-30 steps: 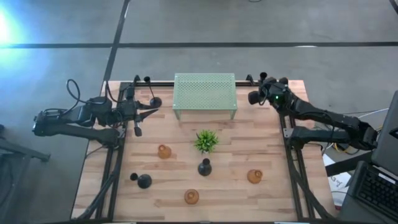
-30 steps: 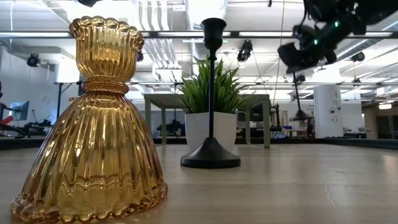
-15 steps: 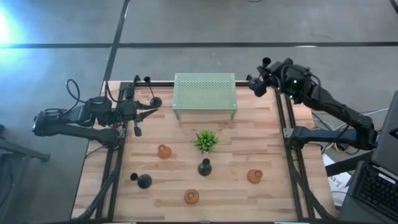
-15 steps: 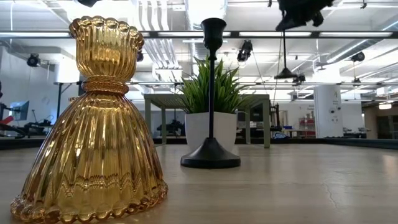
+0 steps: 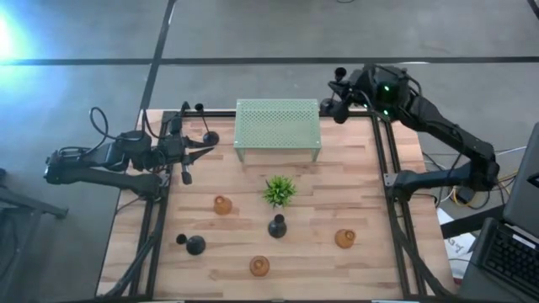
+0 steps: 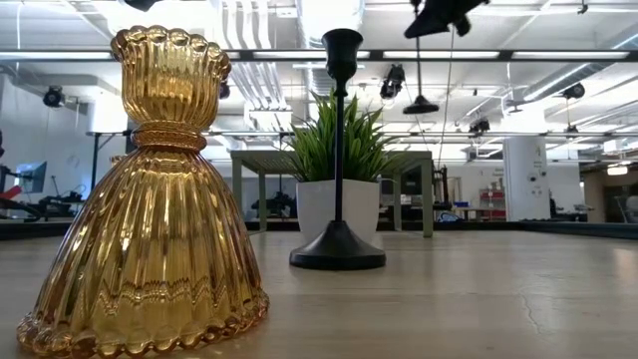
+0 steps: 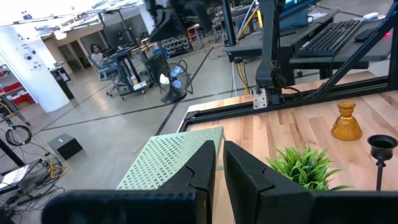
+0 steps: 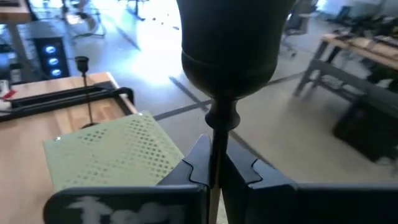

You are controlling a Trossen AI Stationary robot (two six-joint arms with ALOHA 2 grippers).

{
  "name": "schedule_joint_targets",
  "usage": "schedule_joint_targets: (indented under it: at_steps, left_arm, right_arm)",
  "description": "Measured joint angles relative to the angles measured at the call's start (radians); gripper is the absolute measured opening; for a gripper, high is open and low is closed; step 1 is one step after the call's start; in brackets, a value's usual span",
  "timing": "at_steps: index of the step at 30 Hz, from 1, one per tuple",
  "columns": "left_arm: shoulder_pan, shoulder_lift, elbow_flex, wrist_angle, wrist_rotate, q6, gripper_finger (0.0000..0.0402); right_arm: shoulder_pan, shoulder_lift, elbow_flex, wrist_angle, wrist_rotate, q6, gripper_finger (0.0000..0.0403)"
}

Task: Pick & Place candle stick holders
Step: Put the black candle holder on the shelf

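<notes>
Jaws of the right gripper (image 8: 214,163) are clenched on the thin stem of a tall black candle holder (image 8: 227,56), just under its cup, and carry it in the air above the 1 o'clock corner of the tabletop (image 5: 354,185), just off the right end of the green stand (image 5: 277,126). Jaws of the left gripper (image 7: 219,158) are pressed nearly together with nothing between them; that arm waits at 10 o'clock, just beside a second black holder (image 5: 207,135) standing near the back edge.

The held piece looks rigid and fairly light, probably metal, with most of its weight in the round foot. Gripped on so thin a stem it could swing or twist, so a hold close under the cup, or low by the foot, seems safest. The amber holders look like ribbed glass: heavier, slick and breakable. Their narrow waist is the likely place to take them, with a gentle squeeze and a soft set-down.

By count there are seven holders:
- Four black: the held one, the one at 10 o'clock, a third black holder (image 5: 277,225) near the middle, and a fourth black holder (image 5: 193,244) at 7 o'clock
- Three amber: a first amber holder (image 5: 221,204) left of centre, a second amber holder (image 5: 344,238) at 4 o'clock, and a third amber holder (image 5: 259,266) at 6 o'clock

One plant (image 5: 279,191) stands at the centre, and there is one green stand
</notes>
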Motion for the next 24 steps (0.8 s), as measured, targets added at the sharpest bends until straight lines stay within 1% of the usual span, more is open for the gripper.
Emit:
schedule_joint_targets:
  at_steps: [6, 12, 15, 17, 24]
  left_arm:
    - [0.000, -0.001, 0.000, 0.000, 0.000, 0.000, 0.0037]
    - [0.000, -0.003, 0.000, 0.000, 0.000, 0.000, 0.0037]
    - [0.000, -0.003, 0.000, 0.000, 0.000, -0.002, 0.0037]
    - [0.000, -0.003, 0.000, 0.000, 0.000, -0.002, 0.0037]
    - [0.000, -0.003, 0.000, 0.000, 0.000, -0.003, 0.0037]
  right_arm:
    - [-0.078, 0.126, 0.072, 0.002, -0.179, 0.018, 0.0009]
    - [-0.140, 0.209, 0.094, 0.016, -0.276, 0.019, 0.0009]
    - [-0.160, 0.227, 0.085, 0.072, -0.338, 0.014, 0.0009]
    - [-0.171, 0.234, 0.073, 0.113, -0.363, 0.007, 0.0009]
    - [-0.186, 0.239, -0.001, 0.227, -0.391, -0.014, 0.0008]
